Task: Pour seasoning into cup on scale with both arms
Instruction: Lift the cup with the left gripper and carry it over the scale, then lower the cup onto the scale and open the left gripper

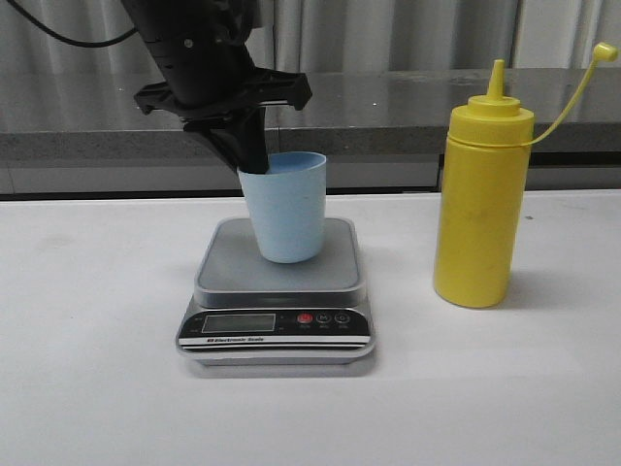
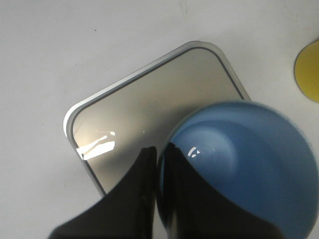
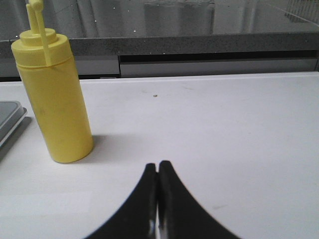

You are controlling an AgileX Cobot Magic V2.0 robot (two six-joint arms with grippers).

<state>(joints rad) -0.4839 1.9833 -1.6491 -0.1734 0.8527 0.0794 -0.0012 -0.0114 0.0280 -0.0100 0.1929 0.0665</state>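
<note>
Two arms are mine, and only one shows in the front view: my left arm (image 1: 209, 68) drops in from the upper left of the frame, bulky and black, above the white table (image 1: 87, 340) that fills the lower two thirds. Across the back runs a grey stone ledge (image 1: 388, 112).

Next in size, the seasoning (image 1: 480, 199): tall, yellow, upright on the table at the right of the frame, nozzle pointing up, its thin cap strap arcing off to the upper right corner. It stands well apart from the cup, taller than it.

Then the scale (image 1: 277, 291), silver-grey, flat on the table at lower centre, black front strip facing the camera with the display and a red button beside darker ones.

On its platform sits the cup (image 1: 286, 206), pale blue, upright, mouth open. My left gripper (image 1: 254, 155) has the cup's rim at its upper left side; in the left wrist view my fingers (image 2: 149, 199) straddle that rim wall, one inside and one outside, pinching it, with the scale's platform beneath.

Smallest in view, my right gripper (image 3: 158, 172): in the right wrist view its two fingertips are pressed together on nothing, well above bare table, with the yellow bottle at the left of that frame, well apart from them.
</note>
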